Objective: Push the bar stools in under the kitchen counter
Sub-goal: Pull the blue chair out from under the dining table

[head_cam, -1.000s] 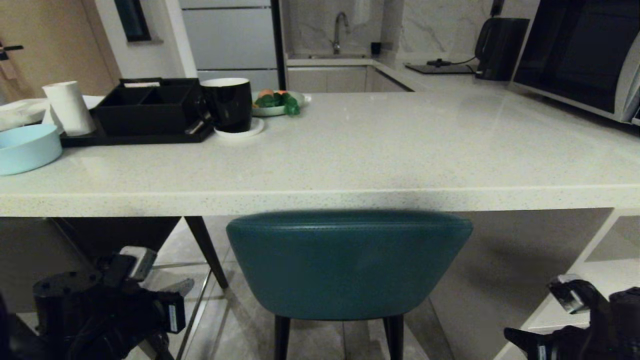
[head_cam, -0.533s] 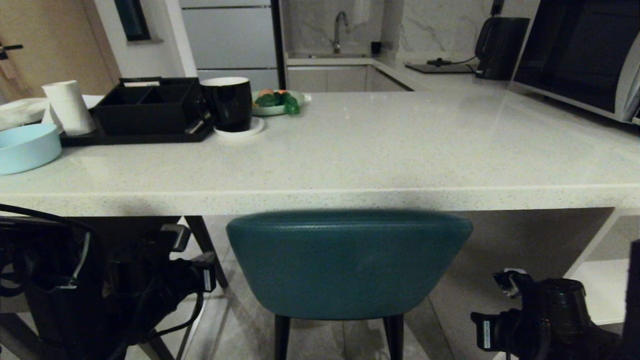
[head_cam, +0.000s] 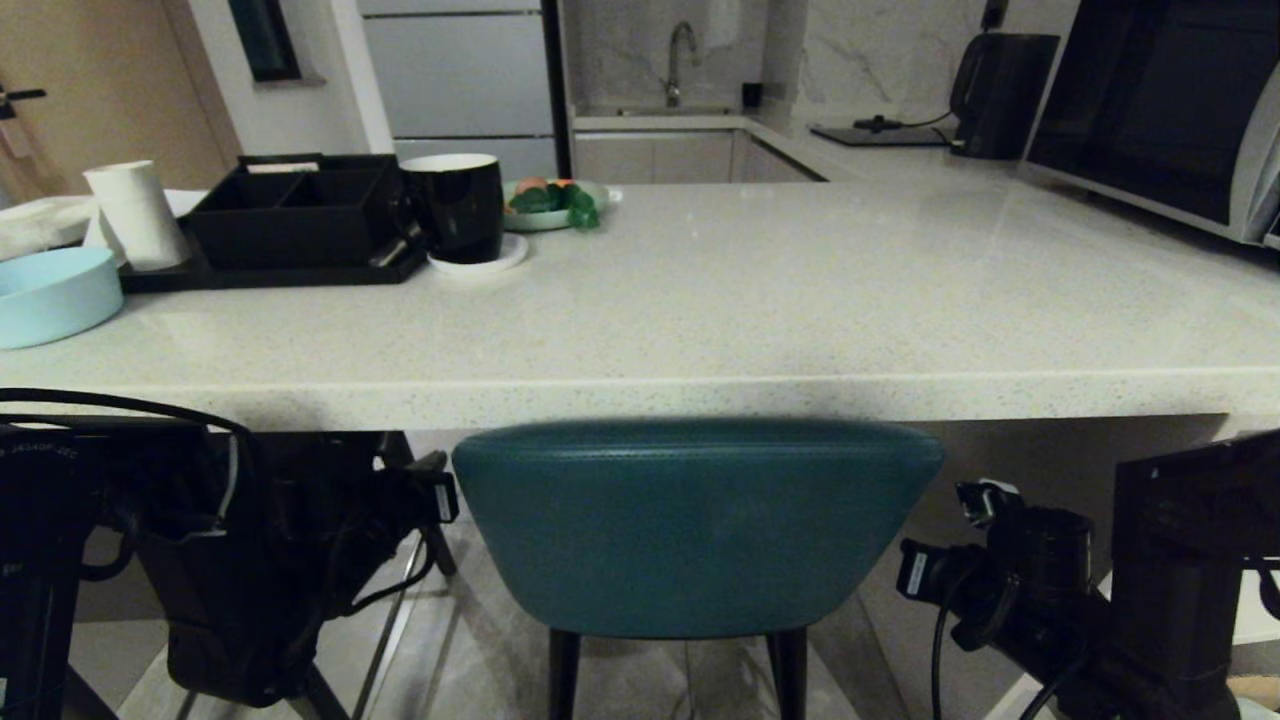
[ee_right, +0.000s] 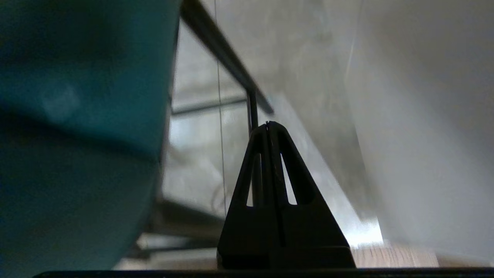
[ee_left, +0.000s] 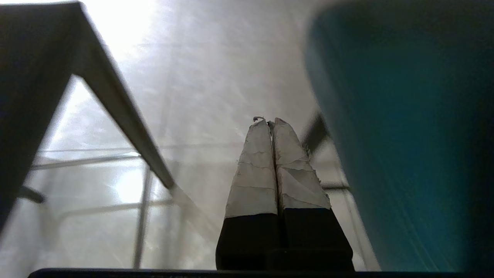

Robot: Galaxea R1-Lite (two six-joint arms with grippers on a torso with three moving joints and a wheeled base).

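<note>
A teal bar stool [head_cam: 697, 530] with a curved back stands in the middle, its back just below the front edge of the off-white speckled kitchen counter [head_cam: 700, 398]. The dark bar stool is mostly hidden behind my left arm [head_cam: 250, 540]; its slanted leg [ee_left: 119, 116] shows in the left wrist view. My left gripper [ee_left: 270, 121] is shut and empty, close beside the teal stool's [ee_left: 405, 135] left side. My right gripper [ee_right: 269, 124] is shut and empty too, beside the stool's [ee_right: 77, 116] right side, between it and the counter's slab side panel [ee_right: 424, 135].
On the counter's left part stand a black tray with an organizer [head_cam: 290, 215], a black mug [head_cam: 455, 205], a light blue bowl [head_cam: 50, 295], a white cup [head_cam: 135, 215] and a plate of food [head_cam: 555, 205]. A microwave [head_cam: 1160, 110] stands at the right.
Both arms have risen from the lower corners and moved inward to either side of the teal stool. The stool and the counter have stayed where they were.
</note>
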